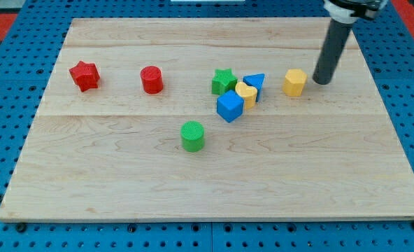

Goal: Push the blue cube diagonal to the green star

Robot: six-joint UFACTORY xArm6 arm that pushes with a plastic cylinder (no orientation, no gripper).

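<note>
The blue cube [229,106] lies near the board's middle, just below and right of the green star [223,81], almost touching it. A yellow heart-like block [246,93] sits against the cube's upper right, with a blue triangle [255,85] behind it. My tip [322,81] is at the view's right, just right of a yellow hexagon block [295,82] and well right of the blue cube. The dark rod rises to the view's top right.
A red star [84,75] and a red cylinder [151,80] lie at the left. A green cylinder [192,136] lies below the cluster. The wooden board [123,182] rests on a blue pegboard.
</note>
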